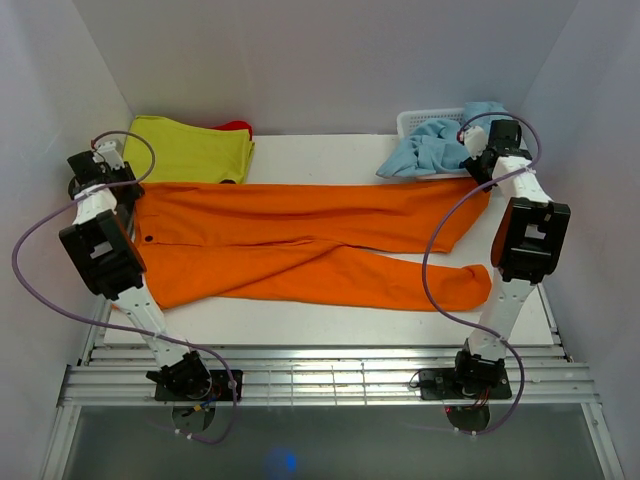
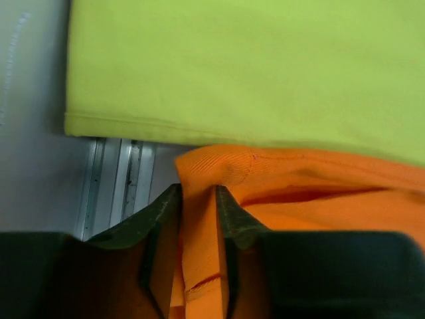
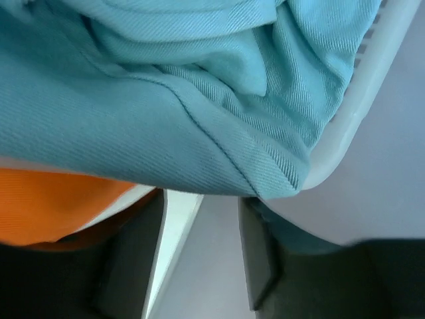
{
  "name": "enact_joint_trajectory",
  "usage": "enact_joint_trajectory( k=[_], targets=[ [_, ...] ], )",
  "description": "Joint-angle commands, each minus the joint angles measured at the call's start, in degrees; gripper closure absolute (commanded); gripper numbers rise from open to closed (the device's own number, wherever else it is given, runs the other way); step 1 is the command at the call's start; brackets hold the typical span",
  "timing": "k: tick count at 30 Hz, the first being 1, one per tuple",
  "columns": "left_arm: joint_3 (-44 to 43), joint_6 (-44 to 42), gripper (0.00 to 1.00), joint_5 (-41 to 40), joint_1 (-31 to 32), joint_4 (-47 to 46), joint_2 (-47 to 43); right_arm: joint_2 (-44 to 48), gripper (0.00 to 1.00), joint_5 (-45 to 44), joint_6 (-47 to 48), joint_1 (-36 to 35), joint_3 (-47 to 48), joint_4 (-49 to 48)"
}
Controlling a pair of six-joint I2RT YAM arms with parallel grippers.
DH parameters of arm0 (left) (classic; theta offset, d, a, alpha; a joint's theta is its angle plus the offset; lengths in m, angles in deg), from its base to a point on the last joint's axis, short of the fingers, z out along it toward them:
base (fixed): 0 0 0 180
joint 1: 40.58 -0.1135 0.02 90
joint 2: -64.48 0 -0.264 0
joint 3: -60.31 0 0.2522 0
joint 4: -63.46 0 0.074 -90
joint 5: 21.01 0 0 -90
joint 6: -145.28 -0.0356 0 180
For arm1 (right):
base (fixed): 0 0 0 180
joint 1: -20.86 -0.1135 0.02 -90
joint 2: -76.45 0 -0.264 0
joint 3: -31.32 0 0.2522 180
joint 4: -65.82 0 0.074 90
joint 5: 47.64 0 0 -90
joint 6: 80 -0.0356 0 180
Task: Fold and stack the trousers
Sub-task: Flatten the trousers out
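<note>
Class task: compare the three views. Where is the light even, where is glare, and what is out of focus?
Top external: even, soft light, large bright orange fabric trousers sharp, a blue glare spot near the bottom edge. Left wrist: the left tool's dark fingers blurred. Right wrist: light blue twill garment crisp, weave visible; the right tool's fingers soft and dark.

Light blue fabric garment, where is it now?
In the top view the light blue fabric garment sits back right, spilling from the white plastic basket toward the leg ends of the bright orange fabric trousers.
</note>
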Motion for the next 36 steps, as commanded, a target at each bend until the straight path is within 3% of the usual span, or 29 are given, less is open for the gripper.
enact_joint_trajectory(
  k=[1,4,7,10,12,14,19,23,26,28,31,36],
  targets=[
    [-5.4,1.1,0.59,-2.5,-0.5,0.2,0.3,1.3,0.33,-5.0,-2.3,0.0,3.6,-2.8],
    [-4.1,-2.1,0.36,-3.5,-0.5,1.4,-3.5,7.7,0.24,0.9,-2.8,1.2,3.7,3.9],
    [-5.0,-4.8,0.28,-3.4,-1.1,8.4,-6.2,11.7,0.23,7.4,-2.6,3.6,2.7,14.8],
    [-7.1,-8.9,0.25,3.8,-3.5,19.6,-7.5,16.1,0.23,18.8,-1.9,7.2,0.9,28.6],
    [-6.3,-15.0,0.24,8.9,-4.8,25.3,-9.2,18.7,0.22,26.6,-0.3,9.2,-4.1,34.5],
    [-4.2,-19.6,0.24,10.7,-5.4,32.3,-11.5,20.3,0.26,28.6,1.1,11.6,-11.9,39.1],
    [10.7,-29.3,0.2,8.3,-7.2,36.8,-18.1,21.7,0.31,33.9,-2.3,16.6,-23.1,37.2],
    [16.8,-34.6,0.19,7.0,-10.4,39.2,-21.8,22.3,0.31,35.6,-5.6,18.3,-27.4,35.0],
    [17.1,-39.4,0.18,6.9,-13.9,45.0,-20.1,23.1,0.28,35.0,-5.8,18.8,-31.8,32.7],
    [17.0,-40.4,0.12,6.8,-17.6,46.7,-18.5,23.5,0.26,35.2,-5.7,19.0,-35.3,31.6],
    [17.6,-42.2,0.12,6.5,-22.4,46.8,-18.0,24.4,0.25,35.6,-5.4,19.0,-38.7,29.7],
    [23.5,-45.8,0.14,1.7,-24.6,44.5,-20.3,23.0,0.3,34.3,-3.7,19.0,-43.0,29.0]
  ],
)
